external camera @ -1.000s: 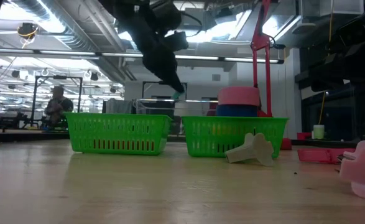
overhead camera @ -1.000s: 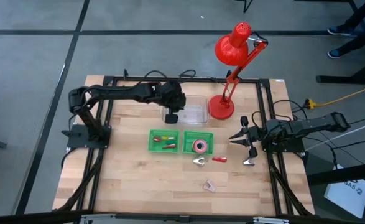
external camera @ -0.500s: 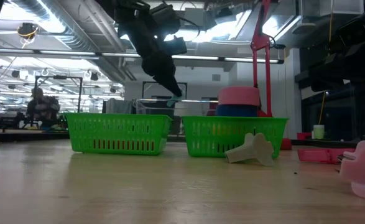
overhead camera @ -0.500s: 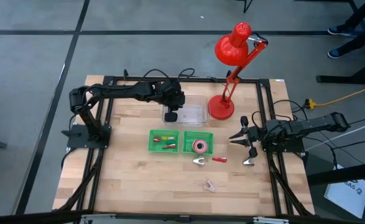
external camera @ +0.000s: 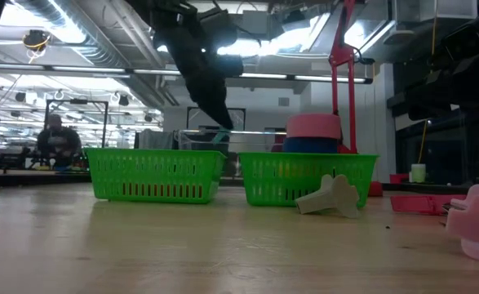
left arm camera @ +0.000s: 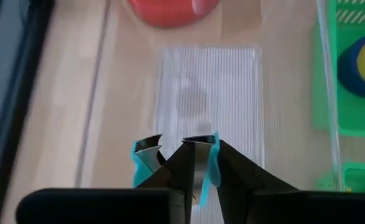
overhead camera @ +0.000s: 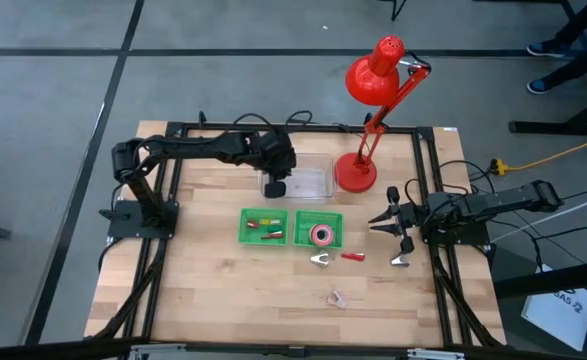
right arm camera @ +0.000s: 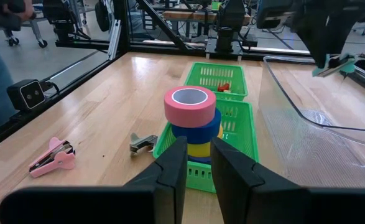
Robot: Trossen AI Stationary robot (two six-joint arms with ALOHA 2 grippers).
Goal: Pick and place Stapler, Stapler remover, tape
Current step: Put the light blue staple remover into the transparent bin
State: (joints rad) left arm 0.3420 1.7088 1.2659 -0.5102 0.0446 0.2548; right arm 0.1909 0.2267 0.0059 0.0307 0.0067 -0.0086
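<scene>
A stack of tape rolls [overhead camera: 321, 235], pink on top, then blue and yellow [right arm camera: 191, 121], stands in the right green basket [external camera: 308, 178]. The pink stapler [overhead camera: 337, 297] [right arm camera: 51, 157] remover lies on the bare wood near the table's near edge. The silver stapler remover [overhead camera: 321, 259] [external camera: 330, 196] rests on the wood just in front of that basket. My left gripper [overhead camera: 276, 187] [left arm camera: 173, 149] hangs over the left end of a clear tray [left arm camera: 207, 81], its black fingers holding a teal stapler remover. My right gripper [overhead camera: 395, 238] [right arm camera: 199, 158] waits open at the table's right edge.
The left green basket [overhead camera: 263, 226] holds small red and yellow pieces. A small red item [overhead camera: 351, 256] lies beside the remover. A red desk lamp's base [overhead camera: 355, 175] stands right of the clear tray [overhead camera: 313, 178]. Bare wood lies along the near edge. A person shows far behind the table [external camera: 55, 139].
My left gripper has drifted a little toward the table's left and slightly down over the clear tray. Nothing on the table has moved.
</scene>
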